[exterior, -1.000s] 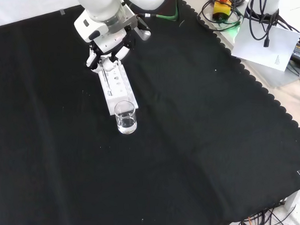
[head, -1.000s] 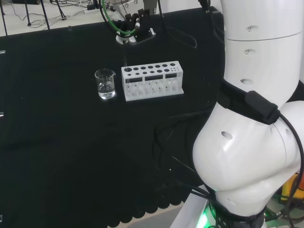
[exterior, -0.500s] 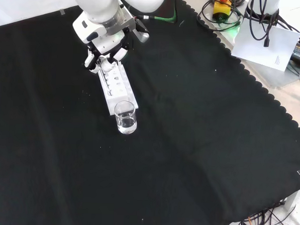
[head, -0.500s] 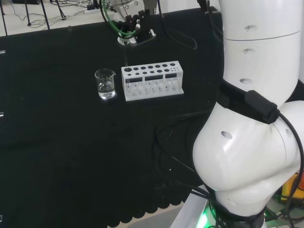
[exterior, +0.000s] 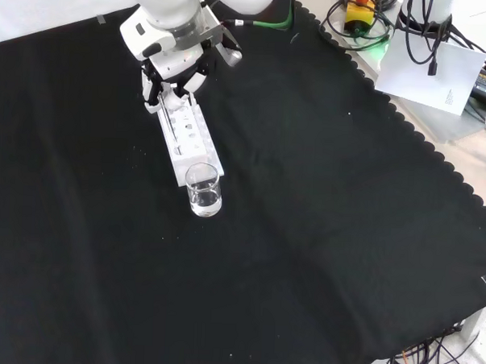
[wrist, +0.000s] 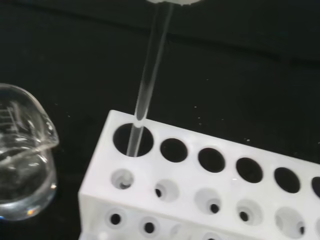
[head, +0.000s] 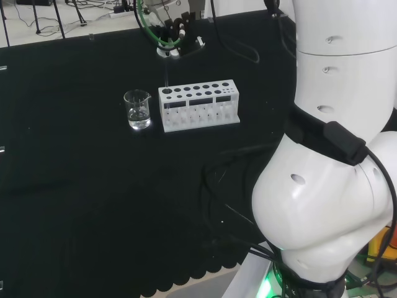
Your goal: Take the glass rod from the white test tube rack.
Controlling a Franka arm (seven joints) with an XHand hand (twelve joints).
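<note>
While the white links of the arm [head: 335,155] fill the right of the head view, the white test tube rack [head: 198,105] stands on the black cloth [head: 74,186] with a clear beaker [head: 138,109] just to its left, and the glass rod [head: 166,79] rises as a thin line from the rack's left end toward the hand [head: 173,34] above it. From the front view, the hand [exterior: 173,74] comes down from the top over the far end of the rack [exterior: 188,135], its fingers closed together round the upper part of the rod [exterior: 170,118], and the beaker [exterior: 203,190] stands at the rack's near end. At the wrist view, the rod [wrist: 147,85] stands tilted with its lower end still inside the corner hole of the rack [wrist: 200,185], nearest the beaker [wrist: 25,155], which holds some clear liquid.
</note>
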